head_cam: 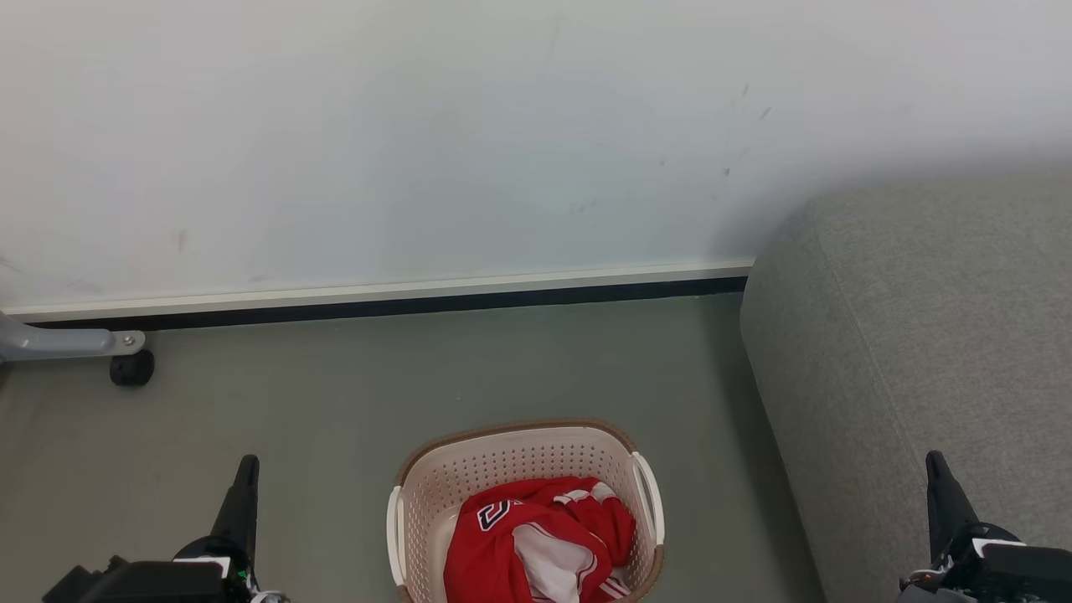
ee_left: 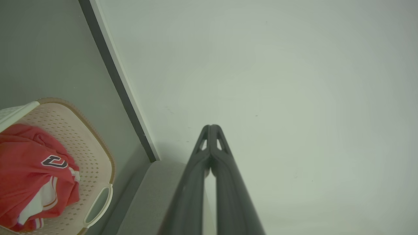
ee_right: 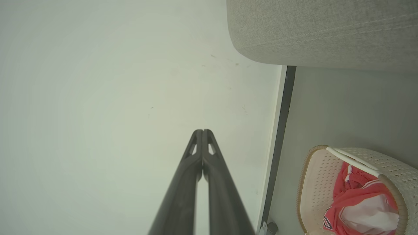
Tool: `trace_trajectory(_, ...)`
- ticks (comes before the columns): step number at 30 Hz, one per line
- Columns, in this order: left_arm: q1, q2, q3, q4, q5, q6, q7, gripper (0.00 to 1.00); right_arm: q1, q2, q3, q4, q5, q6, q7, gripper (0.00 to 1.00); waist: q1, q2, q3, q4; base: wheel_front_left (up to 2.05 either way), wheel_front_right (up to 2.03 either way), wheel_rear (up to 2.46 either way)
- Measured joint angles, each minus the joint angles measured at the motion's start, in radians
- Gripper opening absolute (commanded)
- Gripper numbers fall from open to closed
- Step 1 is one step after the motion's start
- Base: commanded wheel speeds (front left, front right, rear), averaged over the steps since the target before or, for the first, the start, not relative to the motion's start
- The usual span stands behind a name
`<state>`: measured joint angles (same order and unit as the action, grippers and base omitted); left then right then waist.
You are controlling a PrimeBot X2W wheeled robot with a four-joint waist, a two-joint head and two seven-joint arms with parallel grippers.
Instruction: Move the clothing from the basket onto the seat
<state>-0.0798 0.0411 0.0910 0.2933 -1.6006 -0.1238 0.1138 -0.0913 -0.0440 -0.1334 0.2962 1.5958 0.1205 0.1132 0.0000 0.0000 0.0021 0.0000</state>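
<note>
So the small cream plastic laundry basket (head_cam: 519, 465) sits on the smooth grey-green floor (head_cam: 335, 402), close to the big grey woven-fabric sofa seat (head_cam: 921, 335) but not touching it; there's a strip of floor between them. The basket's walls are full of little holes, the rim looks like a brown braided band, and there's a white loop handle on each side. The bright red sports clothing (head_cam: 536, 536) is all crumpled up inside it: slick-looking fabric, white lining turned out, white stripe trim along the edges. One navy character with a white outline shows on top, curved like a C or a U, but I honestly can't read it as a word. The seat has soft rounded corners and a coarse weave. Behind everything is a plain pale wall (head_cam: 419, 126) with a few scuffs and a white-over-black skirting strip (head_cam: 377, 295), plus a grey metal leg (head_cam: 59, 342) on a black caster (head_cam: 131, 367) at the far left. The left jaws are clenched, long dark fingers (ee_left: 196, 182) pressed together tip to tip with nothing in them, high over the floor. The right jaws are clenched and empty too, over the seat's front edge.
</note>
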Motion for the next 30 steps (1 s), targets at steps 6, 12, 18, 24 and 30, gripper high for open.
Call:
trace_trajectory(6, 0.0, 0.0, 0.0, 0.0, 0.0, 0.0, 0.0, 0.0, 0.0, 0.0, 0.0, 0.0, 0.0, 0.0, 0.0, 0.0, 0.0, 0.0, 0.0, 0.0, 0.0, 0.0, 0.0)
trace_trajectory(12, 0.0, 0.0, 0.0, 0.0, 0.0, 0.0, 0.0, 0.0, 0.0, 0.0, 0.0, 0.0, 0.0, 0.0, 0.0, 0.0, 0.0, 0.0, 0.0, 0.0, 0.0, 0.0, 0.0)
trace_trajectory(18, 0.0, 0.0, 0.0, 0.0, 0.0, 0.0, 0.0, 0.0, 0.0, 0.0, 0.0, 0.0, 0.0, 0.0, 0.0, 0.0, 0.0, 0.0, 0.0, 0.0, 0.0, 0.0, 0.0)
trace_trajectory(24, 0.0, 0.0, 0.0, 0.0, 0.0, 0.0, 0.0, 0.0, 0.0, 0.0, 0.0, 0.0, 0.0, 0.0, 0.0, 0.0, 0.0, 0.0, 0.0, 0.0, 0.0, 0.0, 0.0)
trace_trajectory(30, 0.0, 0.0, 0.0, 0.0, 0.0, 0.0, 0.0, 0.0, 0.0, 0.0, 0.0, 0.0, 0.0, 0.0, 0.0, 0.0, 0.0, 0.0, 0.0, 0.0, 0.0, 0.0, 0.0)
